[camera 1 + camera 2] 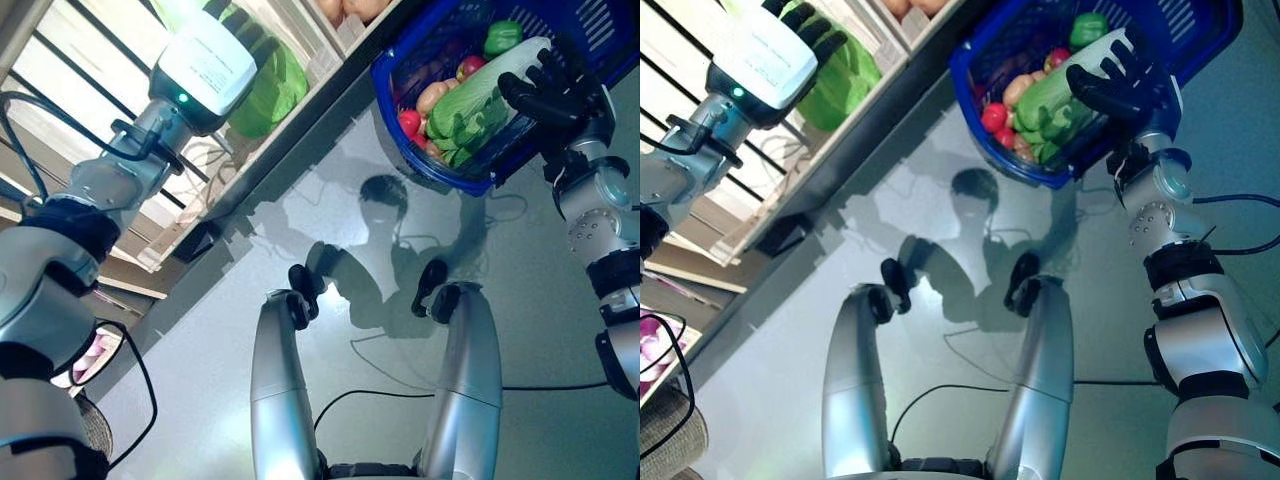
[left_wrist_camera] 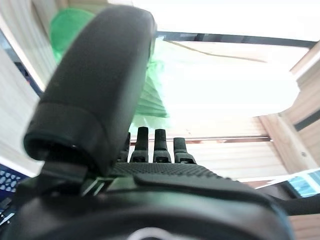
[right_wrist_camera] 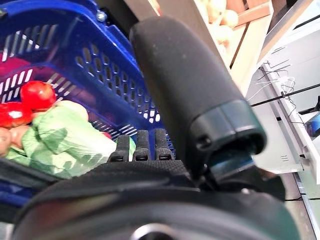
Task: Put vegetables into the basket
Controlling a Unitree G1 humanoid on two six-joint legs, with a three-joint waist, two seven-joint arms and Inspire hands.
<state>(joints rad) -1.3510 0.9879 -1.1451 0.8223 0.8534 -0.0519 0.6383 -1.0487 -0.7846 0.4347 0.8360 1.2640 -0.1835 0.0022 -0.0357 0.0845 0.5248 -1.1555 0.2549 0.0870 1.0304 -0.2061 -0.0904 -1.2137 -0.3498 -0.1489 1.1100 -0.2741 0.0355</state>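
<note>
A blue basket [image 1: 440, 175] stands at the upper right, holding a long pale-green cabbage [image 1: 480, 100], a green pepper [image 1: 503, 36], red tomatoes [image 1: 410, 122] and other vegetables. My right hand [image 1: 550, 85] hovers at the basket's near side over the cabbage's white end, fingers straight and spread, holding nothing. In the right wrist view the cabbage [image 3: 65, 142] and a tomato [image 3: 37, 95] lie past its fingers. My left hand [image 1: 205, 60] reaches up to the wooden shelf at the upper left, open, its fingers pointing at a leafy green vegetable in clear wrap [image 1: 270, 90].
The wooden shelf [image 1: 300, 130] runs diagonally from lower left to the top, with a crate of pale round produce [image 1: 350, 8] at the top edge. A dark block [image 1: 195, 240] lies on the floor by the shelf's foot.
</note>
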